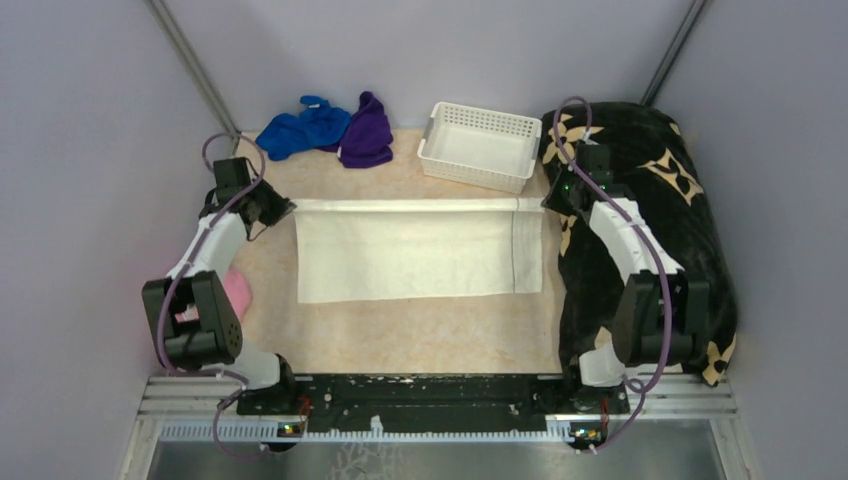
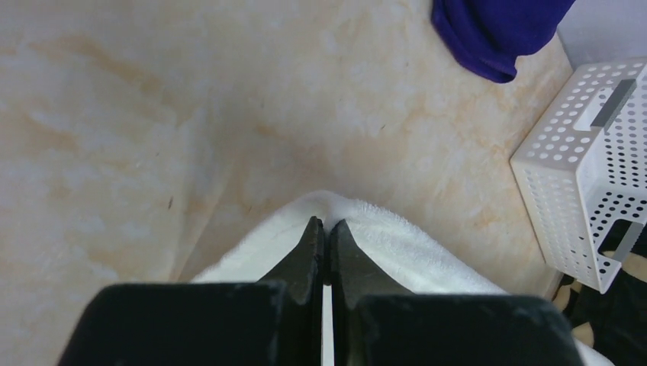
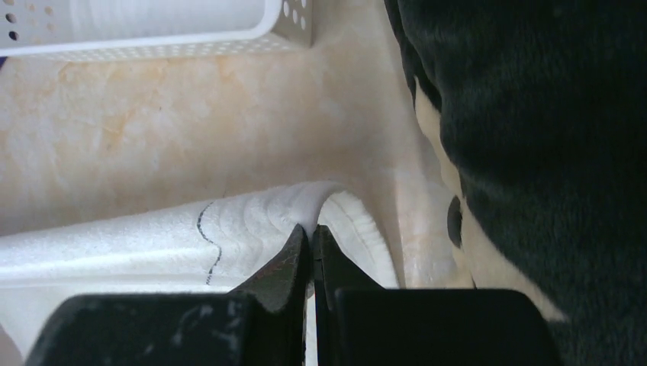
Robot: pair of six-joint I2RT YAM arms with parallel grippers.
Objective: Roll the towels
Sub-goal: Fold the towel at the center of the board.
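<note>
Both claws, left (image 2: 326, 229) and right (image 3: 309, 232), pinch the cream towel's (image 1: 410, 255) far corners (fold raised).

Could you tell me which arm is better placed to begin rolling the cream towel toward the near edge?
Neither alone: the left fingers and right fingers are each shut on a far corner of the cream towel, so both should roll together.

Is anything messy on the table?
Yes. The blue towel and purple towel lie crumpled together at the far edge, unrolled. The white towel lies flat and tidy, both grippers pinching its far corners.
</note>
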